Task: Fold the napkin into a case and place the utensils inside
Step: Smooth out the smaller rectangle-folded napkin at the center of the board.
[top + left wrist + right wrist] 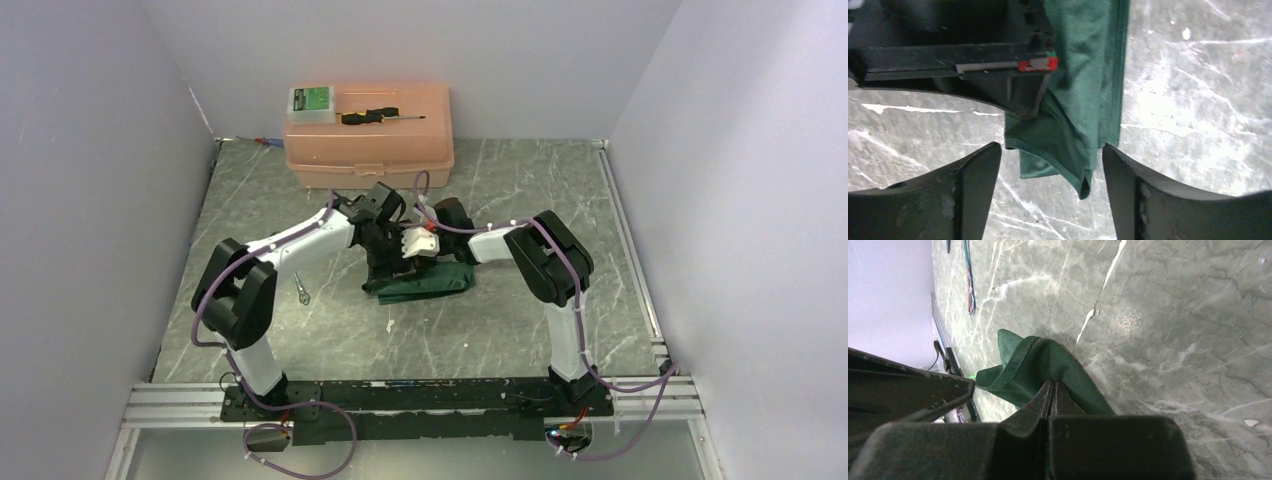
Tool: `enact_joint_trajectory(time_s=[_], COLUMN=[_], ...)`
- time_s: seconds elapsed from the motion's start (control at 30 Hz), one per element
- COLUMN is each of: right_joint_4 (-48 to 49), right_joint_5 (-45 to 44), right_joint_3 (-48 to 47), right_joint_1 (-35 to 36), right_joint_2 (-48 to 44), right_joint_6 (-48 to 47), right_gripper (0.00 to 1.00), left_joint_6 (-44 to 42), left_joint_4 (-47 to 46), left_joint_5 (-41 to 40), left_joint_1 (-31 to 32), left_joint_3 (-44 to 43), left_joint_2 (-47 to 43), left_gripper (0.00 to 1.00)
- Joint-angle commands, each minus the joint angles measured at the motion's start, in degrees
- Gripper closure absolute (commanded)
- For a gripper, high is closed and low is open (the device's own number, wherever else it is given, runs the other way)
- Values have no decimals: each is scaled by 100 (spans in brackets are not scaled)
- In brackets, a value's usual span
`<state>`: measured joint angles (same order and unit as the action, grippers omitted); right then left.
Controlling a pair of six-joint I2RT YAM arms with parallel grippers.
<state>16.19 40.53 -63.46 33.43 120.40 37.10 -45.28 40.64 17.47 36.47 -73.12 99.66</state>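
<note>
Napkin (1083,100) is seemingly pinched by the closed right gripper (1052,390) — likely to pin the fold — left gripper (1050,150) spread open, nothing gripped, straddling the corner.

We find the napkin (425,283) mid-table (500,330), a utensil (301,290) to its left, and a box (370,155) behind it bearing a screwdriver (380,117).

Pale plain walls (90,200) around a grey-green marbled tabletop (500,335), aluminium rail (180,405) nearest.

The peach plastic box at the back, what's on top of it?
A green-and-white packet and a black-handled screwdriver lie on the closed box. Its inside cannot be seen.
</note>
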Motion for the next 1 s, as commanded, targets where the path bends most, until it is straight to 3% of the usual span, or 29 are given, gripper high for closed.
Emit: enact_joint_trajectory(time_s=[0.0, 0.13, 0.47, 0.97], right_joint_4=[-467, -496, -433, -310], right_joint_5=[-634, -659, -615, -570], right_joint_3=[315, 345, 426, 560], right_joint_1=[37, 35, 16, -21], right_joint_2=[203, 147, 172, 85], right_joint_6=[-397, -455, -432, -357], right_gripper=[100, 100, 100, 100], left_joint_6=[-125, -477, -813, -504], left_joint_4=[503, 51, -1236, -1202], left_joint_5=[541, 332, -166, -720], left_joint_1=[-63, -60, 254, 334], left_joint_3=[177, 805, 1635, 1575], left_joint_2=[-414, -430, -884, 83], left_gripper=[15, 6, 6, 8])
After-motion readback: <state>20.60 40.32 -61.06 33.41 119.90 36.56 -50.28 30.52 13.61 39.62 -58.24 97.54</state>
